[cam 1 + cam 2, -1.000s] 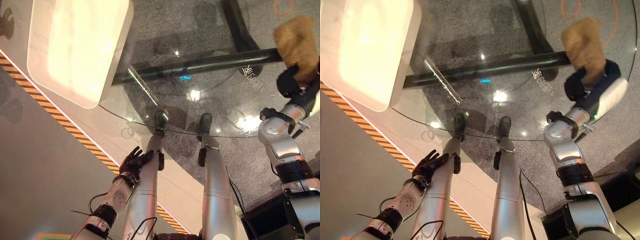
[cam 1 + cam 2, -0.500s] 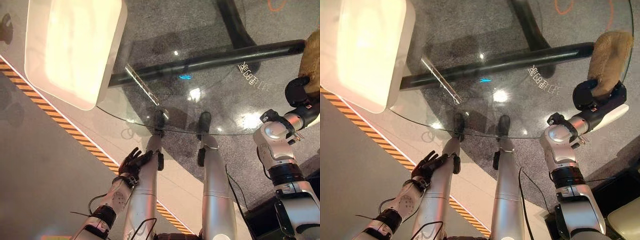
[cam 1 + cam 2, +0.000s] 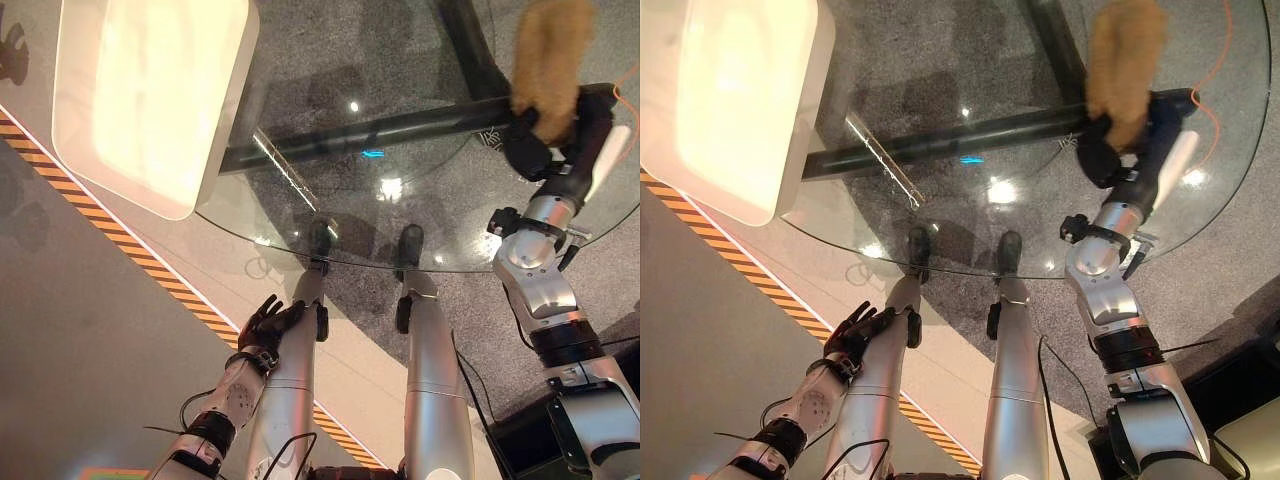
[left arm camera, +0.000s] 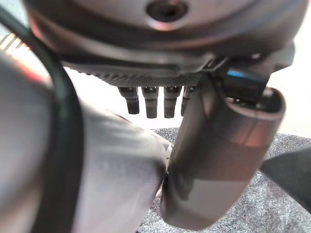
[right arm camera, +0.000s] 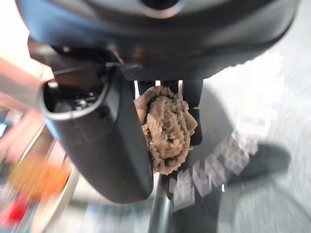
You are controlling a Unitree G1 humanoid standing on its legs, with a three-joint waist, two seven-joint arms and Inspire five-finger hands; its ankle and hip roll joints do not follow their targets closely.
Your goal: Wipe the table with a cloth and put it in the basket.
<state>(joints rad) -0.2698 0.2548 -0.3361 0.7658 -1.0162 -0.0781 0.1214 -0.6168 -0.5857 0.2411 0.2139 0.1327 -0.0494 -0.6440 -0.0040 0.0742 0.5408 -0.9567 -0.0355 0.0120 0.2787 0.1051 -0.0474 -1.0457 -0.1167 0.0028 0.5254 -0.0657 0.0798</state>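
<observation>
So right hand (image 3: 1110,150) grips the cloth (image 3: 1123,60) over the table's (image 3: 940,255) far edge; carrying underway, basket (image 3: 150,100) drop left.

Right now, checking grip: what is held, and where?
The right hand grips the brown cloth by its lower end; left hand holds nothing.
</observation>
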